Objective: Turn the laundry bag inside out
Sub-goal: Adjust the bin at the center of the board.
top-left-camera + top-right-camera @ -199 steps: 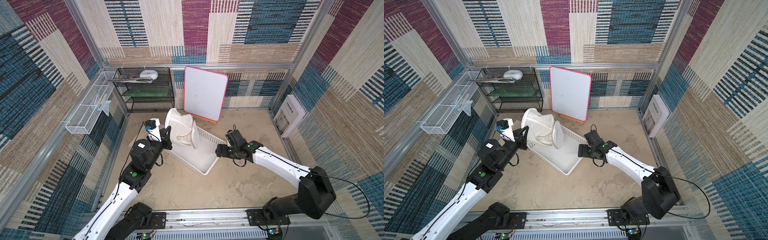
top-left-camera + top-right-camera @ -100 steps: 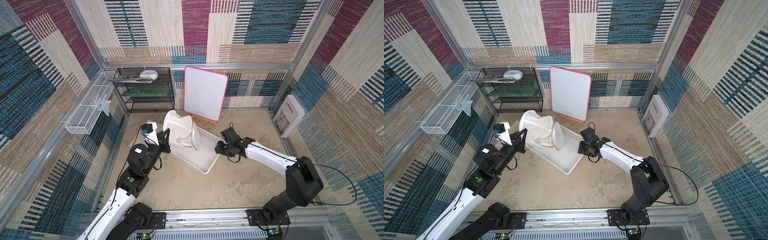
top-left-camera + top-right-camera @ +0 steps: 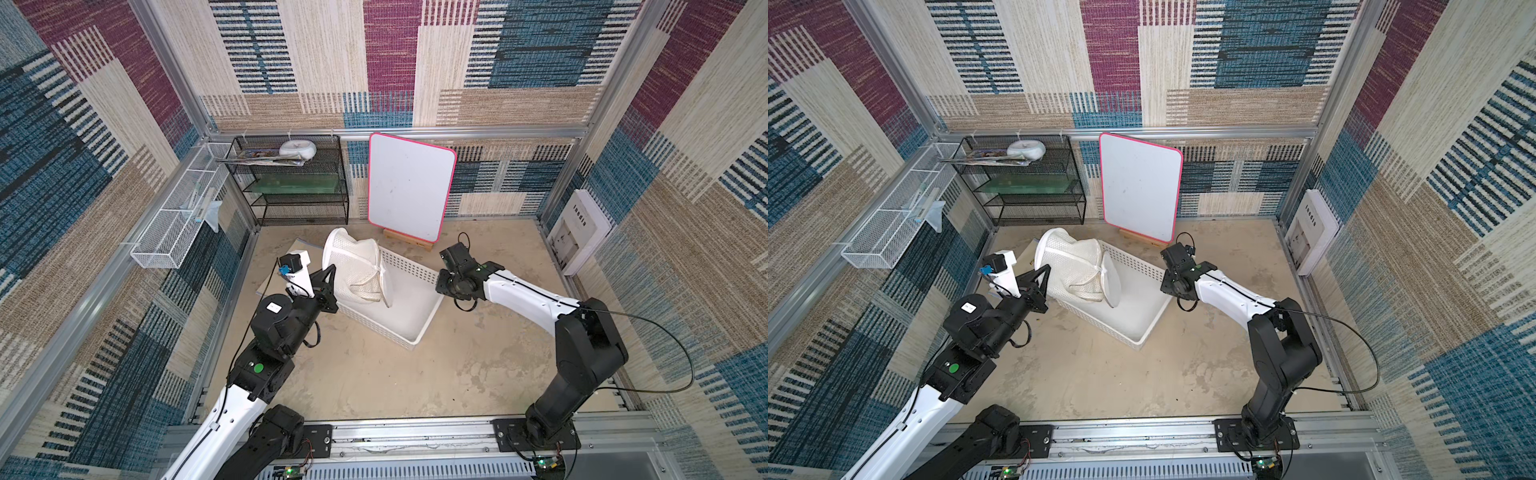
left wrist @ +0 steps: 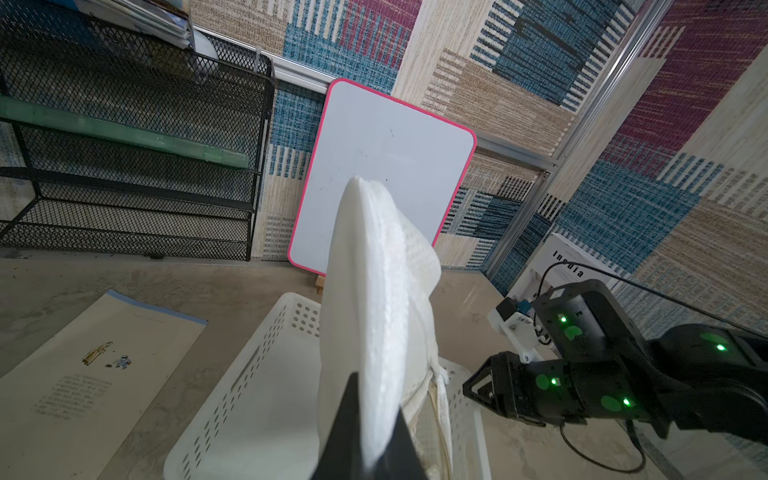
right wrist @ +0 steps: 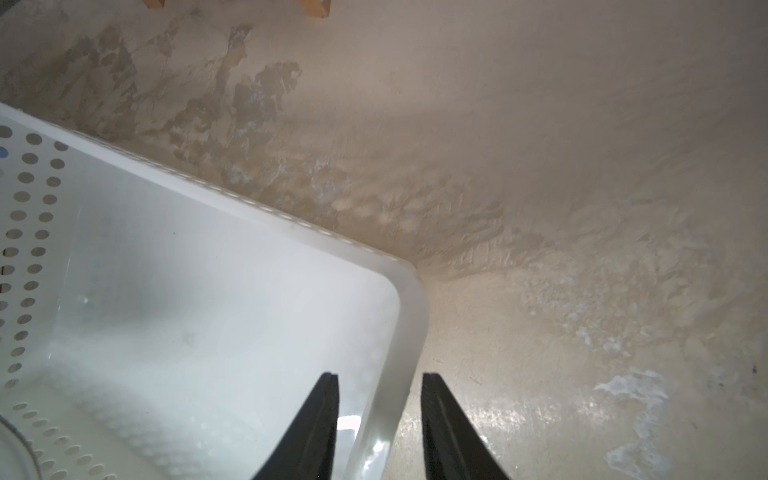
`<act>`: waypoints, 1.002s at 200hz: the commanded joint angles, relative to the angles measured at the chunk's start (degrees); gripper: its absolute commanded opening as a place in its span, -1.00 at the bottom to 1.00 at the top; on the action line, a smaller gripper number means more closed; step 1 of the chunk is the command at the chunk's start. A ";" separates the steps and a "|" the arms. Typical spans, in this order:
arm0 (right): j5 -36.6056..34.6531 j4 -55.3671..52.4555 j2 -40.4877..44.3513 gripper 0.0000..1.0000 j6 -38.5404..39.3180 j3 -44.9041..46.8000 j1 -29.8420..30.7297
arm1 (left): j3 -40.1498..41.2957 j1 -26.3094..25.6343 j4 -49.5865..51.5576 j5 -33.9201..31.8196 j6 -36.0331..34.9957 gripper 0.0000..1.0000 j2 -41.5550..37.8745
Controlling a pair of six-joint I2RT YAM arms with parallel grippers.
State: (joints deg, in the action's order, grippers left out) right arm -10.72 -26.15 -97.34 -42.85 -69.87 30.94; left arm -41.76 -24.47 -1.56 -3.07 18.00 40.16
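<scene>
Laundry bag (image 3: 353,266) is held up on its edge over the far-left part of the basket (image 3: 419,332), at nearly the same place as one second ago. The left gripper (image 4: 376,392) is still closed on its white rim.

Nearest to the robot, the counter (image 3: 374,374) lies bare in front of the basket, with wide room for both arms. The right gripper (image 5: 380,376) has come closer to the basket's right corner than before, and its arm is now folded more upright. Its fingers (image 5: 320,415) stand apart, one inside the wall and one outside, with the basket's rim between them. A small gap shows at the inner finger, so there is no grip yet.

A printed sheet (image 4: 95,357) lies flat on the counter beside the basket. Behind the basket a whiteboard (image 3: 409,187) leans on the far wall, near the bag's top. A black wire rack (image 3: 299,199) stands at the far left.
</scene>
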 commanded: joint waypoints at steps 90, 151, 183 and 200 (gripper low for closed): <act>18.67 30.86 33.52 0.89 29.67 22.14 7.36 | -10.93 0.22 5.61 1.88 4.97 -1.00 6.92; 10.91 59.88 32.37 0.86 47.54 33.73 17.10 | -16.10 0.22 13.10 0.17 16.73 -1.00 10.06; 6.62 67.24 25.19 0.66 51.22 32.97 17.83 | -16.03 0.21 13.94 -1.30 19.48 -1.00 8.58; 6.39 69.19 22.15 0.63 51.28 31.98 18.02 | -16.34 0.22 15.08 -1.90 20.05 -1.00 7.66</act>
State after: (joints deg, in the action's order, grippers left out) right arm -1.80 34.39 -72.25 5.17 -36.62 48.69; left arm -57.43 -24.27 12.34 -3.25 35.46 48.84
